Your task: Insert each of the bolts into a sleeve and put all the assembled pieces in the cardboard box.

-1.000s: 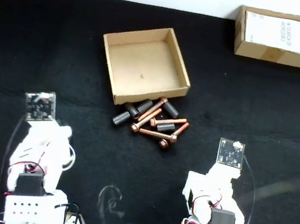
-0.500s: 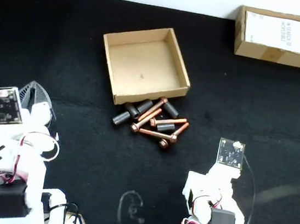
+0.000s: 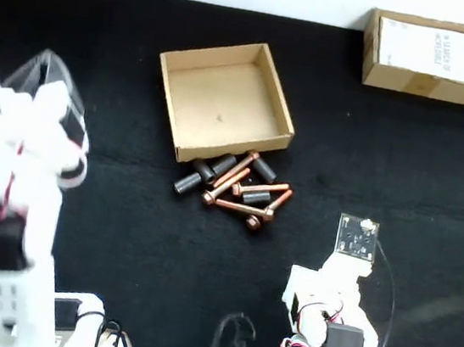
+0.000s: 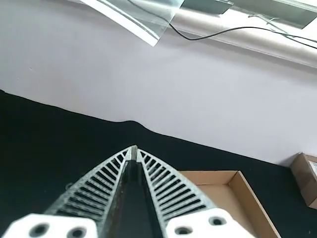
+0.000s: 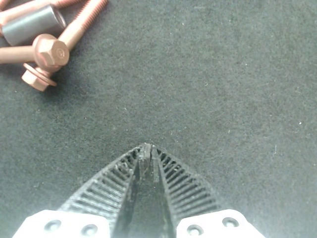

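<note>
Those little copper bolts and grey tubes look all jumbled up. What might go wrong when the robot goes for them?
The bolts and sleeves lie heaped and touching, so the right hand may grab two or scatter the round pieces. The heap sits close to the cardboard box, whose wall the hand might bump and shift.

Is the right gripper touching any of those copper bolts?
Apart. The right wrist view shows bare cloth between the right gripper and the nearest bolt.
</note>
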Controlling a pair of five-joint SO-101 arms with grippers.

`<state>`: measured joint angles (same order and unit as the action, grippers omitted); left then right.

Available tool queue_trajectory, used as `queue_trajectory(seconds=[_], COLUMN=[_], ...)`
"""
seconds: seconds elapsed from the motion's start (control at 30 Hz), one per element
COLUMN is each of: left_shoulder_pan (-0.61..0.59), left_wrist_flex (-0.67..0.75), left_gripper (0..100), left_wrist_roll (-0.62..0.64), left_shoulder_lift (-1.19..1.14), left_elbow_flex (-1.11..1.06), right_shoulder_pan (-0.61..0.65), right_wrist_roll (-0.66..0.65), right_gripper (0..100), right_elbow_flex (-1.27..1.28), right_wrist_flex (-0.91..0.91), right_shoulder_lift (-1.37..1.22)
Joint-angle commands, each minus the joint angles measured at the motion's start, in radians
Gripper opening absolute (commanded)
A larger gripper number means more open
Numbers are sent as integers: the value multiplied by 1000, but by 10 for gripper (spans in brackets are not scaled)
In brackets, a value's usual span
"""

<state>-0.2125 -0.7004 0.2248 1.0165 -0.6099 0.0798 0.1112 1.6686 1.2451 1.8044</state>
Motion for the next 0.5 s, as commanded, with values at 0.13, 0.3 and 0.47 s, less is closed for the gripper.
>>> queue_trajectory(seconds=[0.13, 0.3, 0.47], left_shoulder_pan=[16, 45, 90], left_wrist_flex=[-8, -264, -474], left_gripper=[14, 14, 14], left_wrist_roll=[8, 8, 9], left_shoulder_lift=[-320, -472, -544], left_elbow_flex=[93, -24, -53], right_shoulder_pan=[5, 5, 5], right_wrist_roll=[-5, -5, -5], right_gripper=[7, 7, 7], right_elbow_flex=[134, 134, 134], right_wrist_flex=[-10, -10, -10], right_shoulder_lift=[5, 5, 5])
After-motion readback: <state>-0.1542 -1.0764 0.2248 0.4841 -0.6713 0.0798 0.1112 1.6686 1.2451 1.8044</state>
